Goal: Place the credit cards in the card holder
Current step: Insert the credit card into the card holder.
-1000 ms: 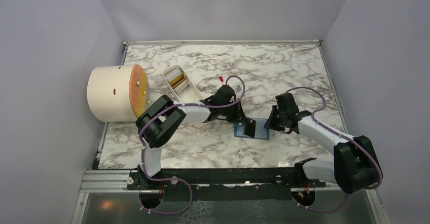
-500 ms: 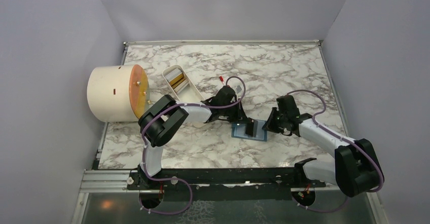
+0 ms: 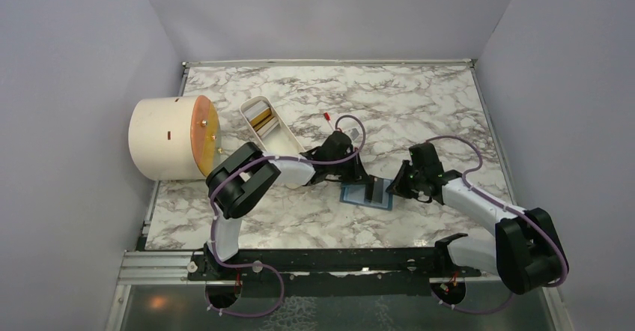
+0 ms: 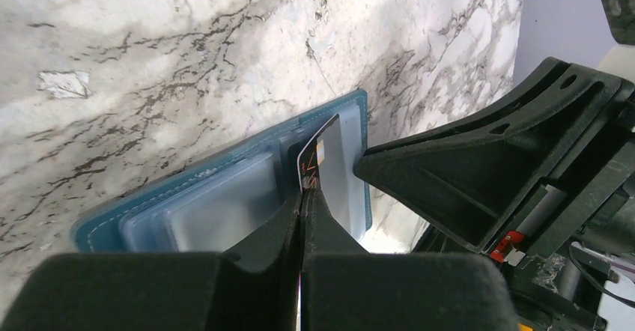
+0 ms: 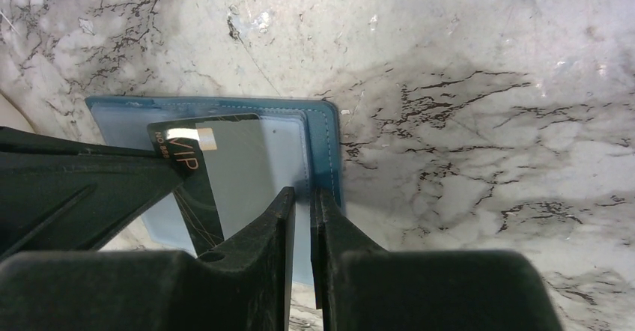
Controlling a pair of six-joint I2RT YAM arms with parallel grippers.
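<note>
Card holder point(image 3: 358, 195) is laid open mid-table on the marble table point(image 3: 419, 106). A dark grey credit card point(image 5: 196, 172) is pinched edgewise in the closed left gripper point(image 4: 303, 190) and tilted over the holder's pockets; insertion cannot be told. The right gripper point(image 5: 301, 200) is set at the holder's 3 o'clock edge, jaws nearly together; a grip cannot be told. Bare marble is seen at 12 and 6 o'clock, and a white tray point(image 3: 268, 127) at 10 o'clock.
</note>
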